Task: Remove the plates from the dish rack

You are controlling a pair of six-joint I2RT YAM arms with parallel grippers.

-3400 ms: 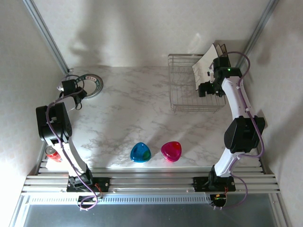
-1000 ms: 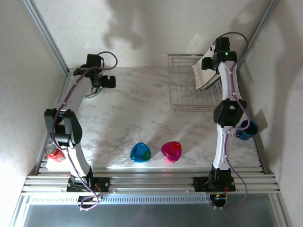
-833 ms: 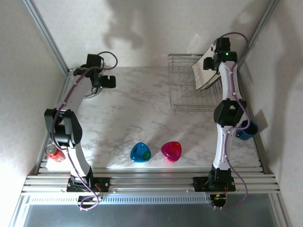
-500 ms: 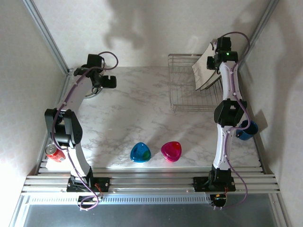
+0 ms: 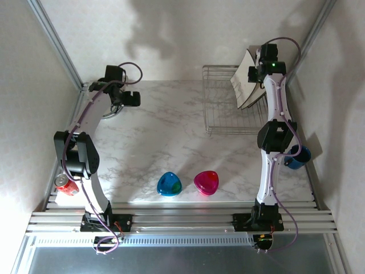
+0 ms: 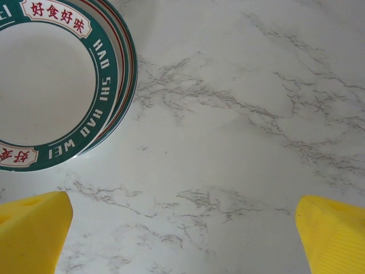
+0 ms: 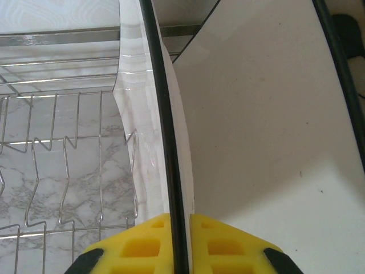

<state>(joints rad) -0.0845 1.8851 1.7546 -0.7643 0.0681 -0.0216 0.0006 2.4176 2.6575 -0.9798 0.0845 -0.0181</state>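
From above, the right end effector (image 5: 255, 68) is seen at the top edge of a square plate (image 5: 244, 85) standing tilted in the dish rack (image 5: 222, 108). The left end effector (image 5: 130, 99) is held above the desk (image 5: 165, 137), near the round plates (image 5: 112, 112). At the left wrist, the yellow fingers (image 6: 31, 231) are spread wide with nothing between them, and the stacked round plates lie just beyond. At the right wrist, the pads (image 7: 142, 248) are clamped on the square plate's dark rim; a second plate seems to lean behind it.

The round plates (image 6: 54, 85) run off the left wrist view's top and left edges. The square plate (image 7: 142, 114) runs off the right wrist view's top edge. Overhead, the right arm hides part of the blue mug (image 5: 300, 158).
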